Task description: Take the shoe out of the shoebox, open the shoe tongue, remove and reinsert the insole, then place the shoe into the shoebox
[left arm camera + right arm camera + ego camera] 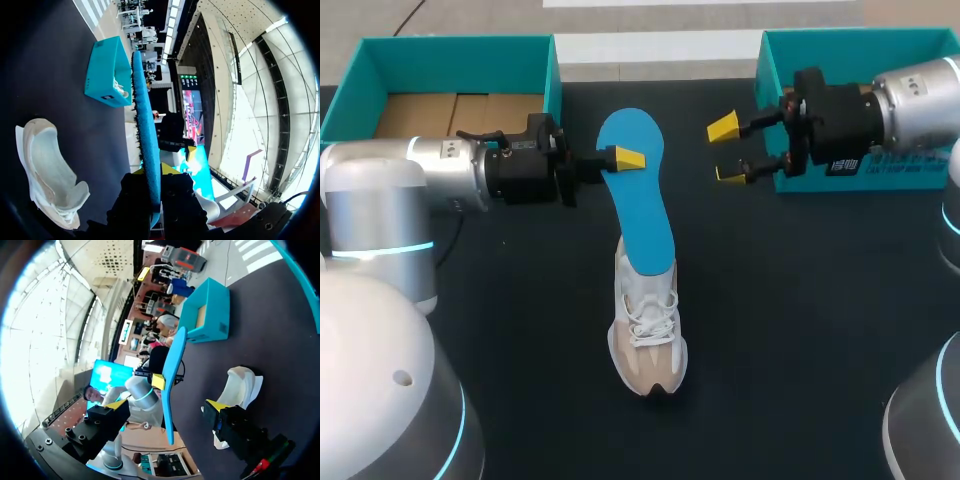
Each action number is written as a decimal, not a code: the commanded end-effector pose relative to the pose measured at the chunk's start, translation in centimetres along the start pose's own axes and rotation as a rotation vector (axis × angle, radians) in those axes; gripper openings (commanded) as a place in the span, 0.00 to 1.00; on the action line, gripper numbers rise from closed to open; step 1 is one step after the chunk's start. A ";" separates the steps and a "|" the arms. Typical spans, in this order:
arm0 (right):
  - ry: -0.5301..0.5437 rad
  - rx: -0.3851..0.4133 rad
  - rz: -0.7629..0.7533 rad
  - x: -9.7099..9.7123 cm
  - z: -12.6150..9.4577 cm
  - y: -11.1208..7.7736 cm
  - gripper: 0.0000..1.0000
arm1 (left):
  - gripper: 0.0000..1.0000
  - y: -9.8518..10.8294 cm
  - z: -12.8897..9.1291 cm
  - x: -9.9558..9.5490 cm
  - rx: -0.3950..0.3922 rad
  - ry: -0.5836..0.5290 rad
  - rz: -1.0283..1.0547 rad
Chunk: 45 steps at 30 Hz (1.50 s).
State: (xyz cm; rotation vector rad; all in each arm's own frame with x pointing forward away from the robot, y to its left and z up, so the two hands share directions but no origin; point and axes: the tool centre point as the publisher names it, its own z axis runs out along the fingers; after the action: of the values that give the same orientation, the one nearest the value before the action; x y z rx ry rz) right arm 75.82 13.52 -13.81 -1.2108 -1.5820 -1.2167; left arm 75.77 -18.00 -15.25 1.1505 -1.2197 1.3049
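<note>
The left gripper (pixel 620 158) was clamped on the flat blue foam insole (pixel 638 200) over the white laced sneaker (pixel 648 340); the right gripper (pixel 726 150) hung spread open.

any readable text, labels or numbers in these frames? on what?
No text here can be read.
Right shoebox: a dark label with white print on its wall, too small to read.
Left shoebox: a dark label on its side, blurred.
Insole and shoe: no print shows.
</note>
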 end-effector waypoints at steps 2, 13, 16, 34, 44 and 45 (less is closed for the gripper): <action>-0.001 0.000 0.000 0.0 0.2 0.1 1.00 | 0.00 -0.6 -0.4 0.9 -0.037 0.104 0.082; -0.001 0.000 0.000 0.0 0.2 0.1 1.00 | 0.00 -1.9 -1.2 3.1 -0.038 0.089 0.521; -0.001 0.000 0.000 0.0 0.2 0.1 1.00 | 0.00 -2.0 -1.4 3.0 -0.032 0.091 0.696; -0.001 0.000 0.000 0.0 0.2 0.1 1.00 | 0.00 -3.6 -1.6 3.2 -0.005 0.048 1.577; -0.001 0.000 0.000 0.0 0.2 0.1 1.00 | 0.00 -4.2 -2.0 2.4 0.034 0.030 2.001; -0.001 0.000 0.000 0.0 0.2 0.1 1.00 | 0.00 -4.3 -2.0 2.3 0.045 0.024 2.074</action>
State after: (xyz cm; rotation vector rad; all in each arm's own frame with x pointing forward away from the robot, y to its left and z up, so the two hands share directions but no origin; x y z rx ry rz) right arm 75.85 13.55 -13.81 -1.2102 -1.5824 -1.2157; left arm 80.02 -15.85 -12.48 0.0223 -2.0804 2.2669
